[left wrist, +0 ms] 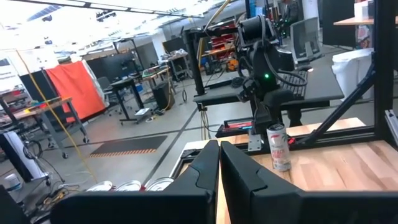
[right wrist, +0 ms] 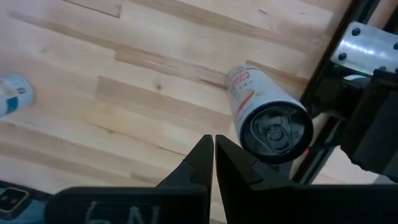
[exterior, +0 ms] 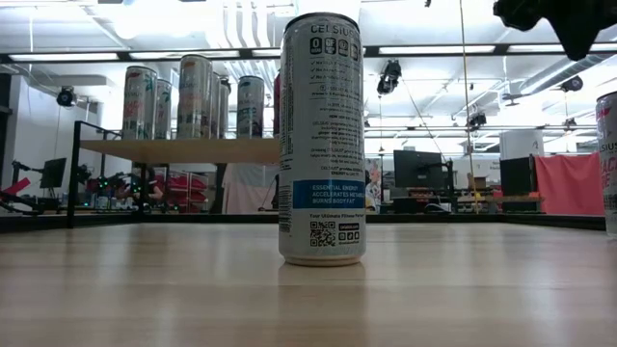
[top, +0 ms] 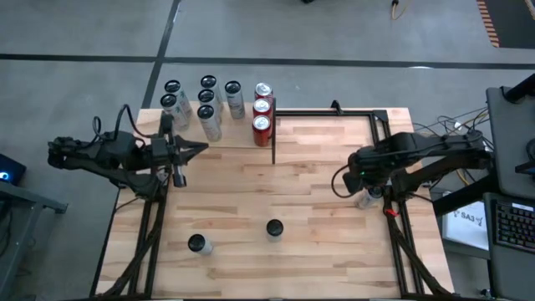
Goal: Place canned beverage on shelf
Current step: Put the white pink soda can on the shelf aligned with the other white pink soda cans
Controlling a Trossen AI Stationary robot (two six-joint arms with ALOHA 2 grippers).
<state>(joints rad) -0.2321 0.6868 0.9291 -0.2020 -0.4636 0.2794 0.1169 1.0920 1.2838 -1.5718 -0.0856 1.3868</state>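
The canned beverage (right wrist: 268, 118) nearest a hand is standing upright at the bench's (top: 318, 201) right edge, long axis vertical, lid up, directly beneath the right hand (right wrist: 213, 163), which is hovering over it with fingers closed on nothing. That arm is plainly the nearer; a straight descent after opening looks like what the grasp needs. The shelf (top: 219, 140) is sitting at the far-left corner, already carrying cans. The left hand (top: 199, 150) is waiting beside it, closed and empty.
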